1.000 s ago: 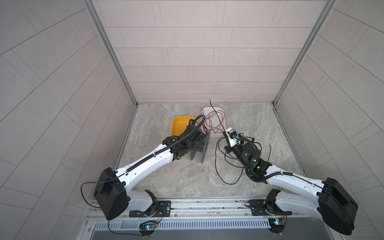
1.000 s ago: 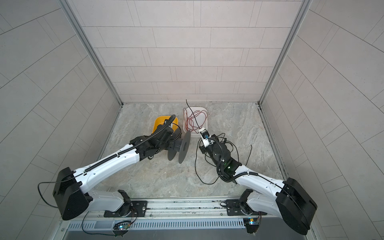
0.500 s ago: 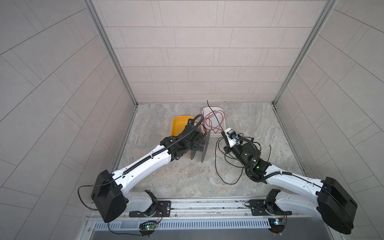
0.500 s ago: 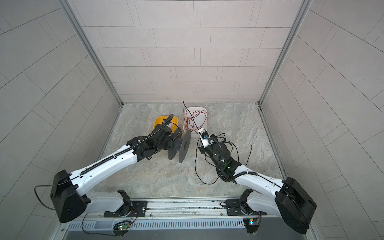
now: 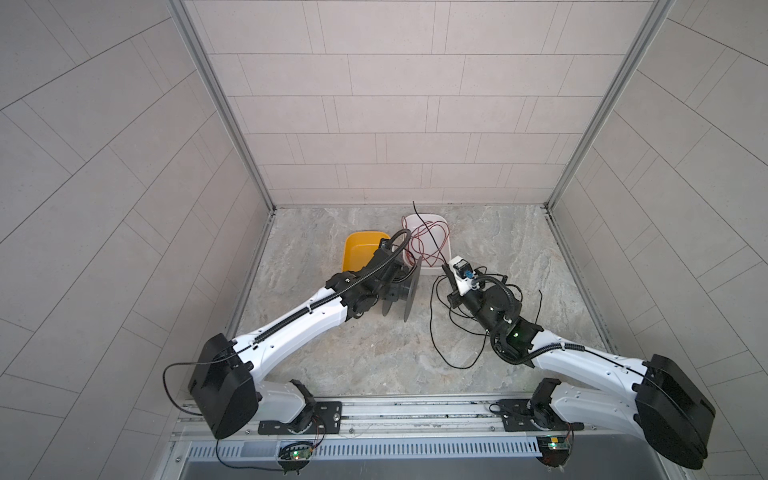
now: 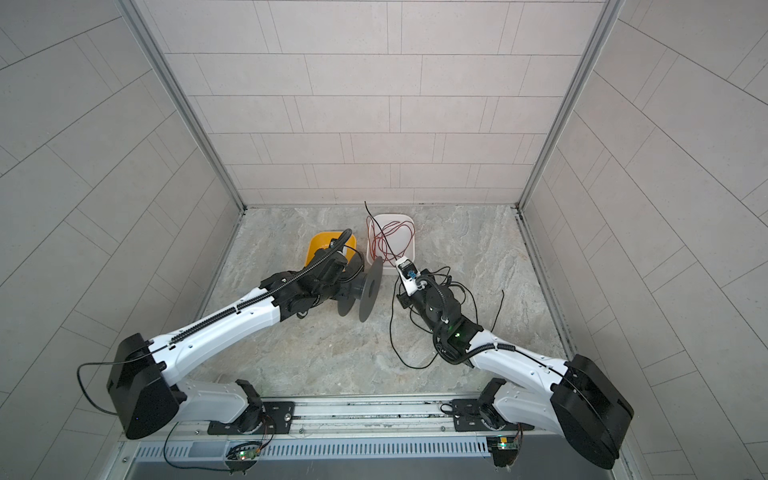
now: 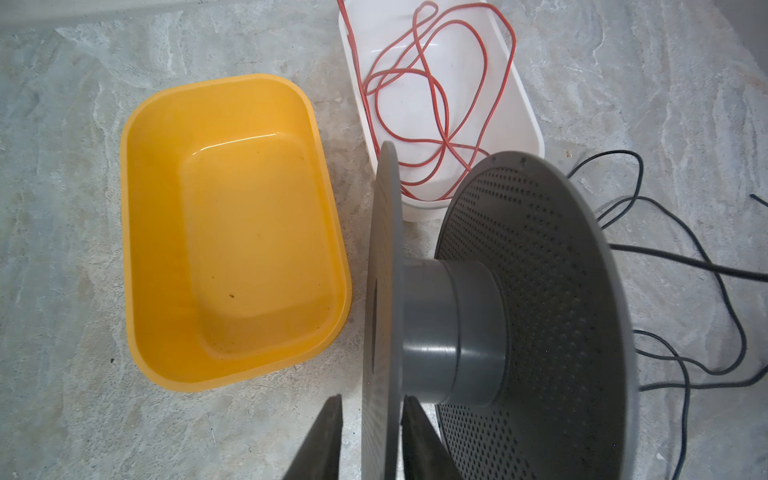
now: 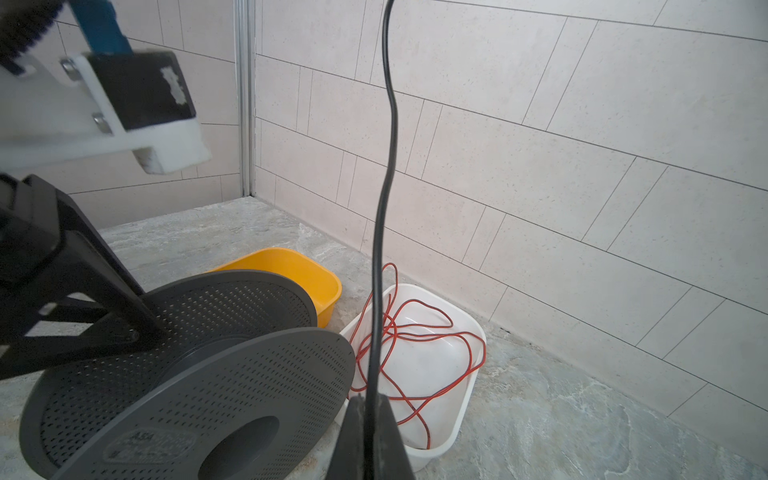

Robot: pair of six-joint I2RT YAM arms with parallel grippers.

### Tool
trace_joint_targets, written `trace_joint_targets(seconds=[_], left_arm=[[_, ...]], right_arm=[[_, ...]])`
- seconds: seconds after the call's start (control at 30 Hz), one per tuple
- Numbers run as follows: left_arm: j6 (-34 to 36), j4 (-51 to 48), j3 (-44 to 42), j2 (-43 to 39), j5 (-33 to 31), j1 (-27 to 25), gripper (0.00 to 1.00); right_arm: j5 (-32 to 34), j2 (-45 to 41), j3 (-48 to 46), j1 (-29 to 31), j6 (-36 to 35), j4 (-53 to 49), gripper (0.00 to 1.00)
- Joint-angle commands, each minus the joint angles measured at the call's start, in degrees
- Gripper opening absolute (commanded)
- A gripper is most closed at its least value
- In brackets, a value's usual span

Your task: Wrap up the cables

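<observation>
The black cable (image 8: 384, 187) rises from between my right gripper's (image 8: 370, 419) fingers, which are shut on it. In both top views that free end sticks up over the white bin, while the rest of the cable (image 5: 436, 332) (image 6: 392, 332) lies in loose loops on the floor under the right arm. A grey perforated spool (image 7: 453, 328) (image 5: 409, 286) (image 6: 365, 289) stands on its rims beside the loops, its hub bare. My left gripper (image 7: 370, 399) straddles the spool's nearer flange; one finger (image 7: 328, 432) stands apart from it with floor showing between.
A yellow bin (image 7: 232, 228) (image 5: 357, 253) holding nothing sits behind the left wrist. A white bin (image 7: 528, 124) (image 5: 442, 224) beside it holds a tangled red wire (image 7: 436, 83) (image 5: 424, 241). Tiled walls enclose the floor on three sides.
The left jaws have narrowed around the spool's flange. The left arm has shifted slightly. The right gripper keeps its hold on the cable and has barely moved.
</observation>
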Motion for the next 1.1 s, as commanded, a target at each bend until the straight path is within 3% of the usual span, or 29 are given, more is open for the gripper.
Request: trace_joint_targets(seconds=[0.0, 0.13, 0.47, 0.57, 0.67, 0.83, 0.93, 1.07], left_arm=[[0.27, 0.5, 0.28, 1.06, -0.38, 0.4, 0.27], [0.21, 0.85, 0.22, 1.39, -0.81, 0.49, 0.17], [0.03, 1.02, 0.71, 1.88, -0.84, 0.48, 0.17], [0.12, 0.57, 1.15, 1.7, -0.96, 0.49, 0.26], [0.12, -0.17, 1.67, 1.26, -1.21, 0.48, 0.43], [0.12, -1.4, 2.53, -0.47, -1.86, 0.5, 0.57], [0.35, -3.39, 3.79, -1.74, -1.91, 0.55, 0.72], [1.82, -8.58, 7.56, -4.52, -2.94, 0.57, 0.8]], right_arm=[[-0.59, -1.75, 0.4, -0.1, 0.17, -0.34, 0.0], [-0.28, -2.44, 0.33, -0.16, -0.24, -0.75, 0.0], [-0.29, -2.9, 0.07, -0.16, -0.49, -1.2, 0.0], [-0.06, -2.73, -0.03, -0.16, -0.75, -1.02, 0.0], [0.12, -2.38, -0.02, -0.12, -1.15, -0.68, 0.0], [-0.06, -1.93, -0.05, -0.16, -2.29, 0.09, 0.0], [-0.31, -1.51, 0.14, -0.16, -3.95, 0.37, 0.0], [-0.77, -0.43, -0.26, -0.36, -6.26, 2.9, 0.0]])
